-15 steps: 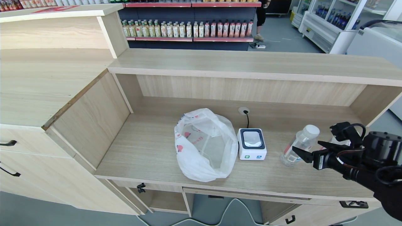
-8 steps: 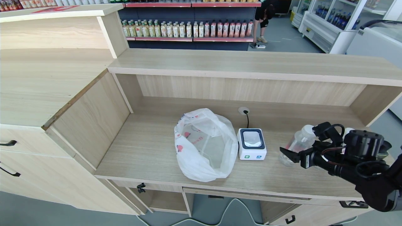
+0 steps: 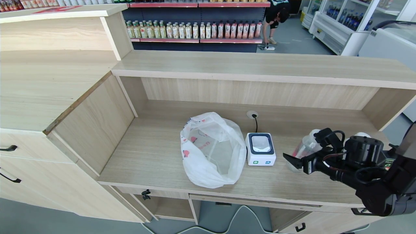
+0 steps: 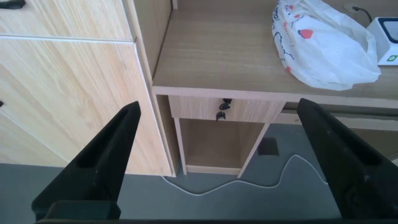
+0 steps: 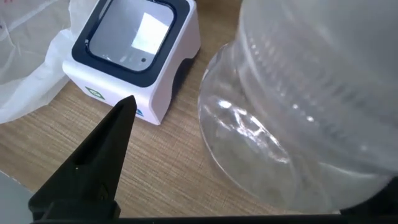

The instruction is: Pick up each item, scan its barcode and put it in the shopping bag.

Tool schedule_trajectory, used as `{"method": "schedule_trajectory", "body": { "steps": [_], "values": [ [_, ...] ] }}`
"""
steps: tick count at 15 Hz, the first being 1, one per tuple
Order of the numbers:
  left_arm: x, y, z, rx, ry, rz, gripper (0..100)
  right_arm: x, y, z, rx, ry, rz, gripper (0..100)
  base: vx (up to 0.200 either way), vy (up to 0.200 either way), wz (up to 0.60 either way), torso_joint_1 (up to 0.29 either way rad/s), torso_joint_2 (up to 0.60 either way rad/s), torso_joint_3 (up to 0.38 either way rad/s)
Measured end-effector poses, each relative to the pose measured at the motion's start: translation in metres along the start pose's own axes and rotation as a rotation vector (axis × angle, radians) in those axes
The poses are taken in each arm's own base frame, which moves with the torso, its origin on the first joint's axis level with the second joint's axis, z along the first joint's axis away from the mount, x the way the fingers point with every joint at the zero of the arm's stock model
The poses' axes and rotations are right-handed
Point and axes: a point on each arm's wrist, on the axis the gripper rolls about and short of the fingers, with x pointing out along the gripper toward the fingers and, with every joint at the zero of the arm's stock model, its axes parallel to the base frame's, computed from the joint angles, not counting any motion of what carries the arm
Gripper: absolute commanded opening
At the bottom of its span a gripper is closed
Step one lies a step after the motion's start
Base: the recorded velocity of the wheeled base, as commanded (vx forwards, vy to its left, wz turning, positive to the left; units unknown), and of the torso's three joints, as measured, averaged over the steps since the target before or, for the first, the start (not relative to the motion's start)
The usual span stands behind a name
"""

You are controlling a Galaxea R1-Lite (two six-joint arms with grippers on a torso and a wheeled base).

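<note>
Pale wood made up the checkout counter [image 3: 152, 152]. Off its left end, high in front of the cabinets [image 4: 68, 106], the left gripper [image 4: 219, 107] hung with its fingers spread wide and nothing between them. On the counter top sat the white shopping bag [image 3: 195, 162], mouth gaping, and just to its right the white barcode scanner [image 3: 261, 149], window facing up. Further right stood a clear bottle [image 3: 305, 145] with a white cap. The right gripper [image 3: 296, 152] straddled its lower body, parted, with the one visible finger [image 5: 93, 168] short of the plastic and the other hidden behind the bottle.
</note>
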Motion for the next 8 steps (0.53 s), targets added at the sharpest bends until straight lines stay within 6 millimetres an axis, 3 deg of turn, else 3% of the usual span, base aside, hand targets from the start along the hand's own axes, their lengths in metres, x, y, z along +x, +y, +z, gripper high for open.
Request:
{"method": "schedule_trajectory", "body": {
  "steps": [8],
  "values": [
    [0.000,0.000,0.000,-0.001,0.000,0.000,100,0.018,-0.002,-0.009,-0.018,-0.072,0.090,100,0.000,0.000,0.00,0.000,0.00,0.000]
  ]
}}
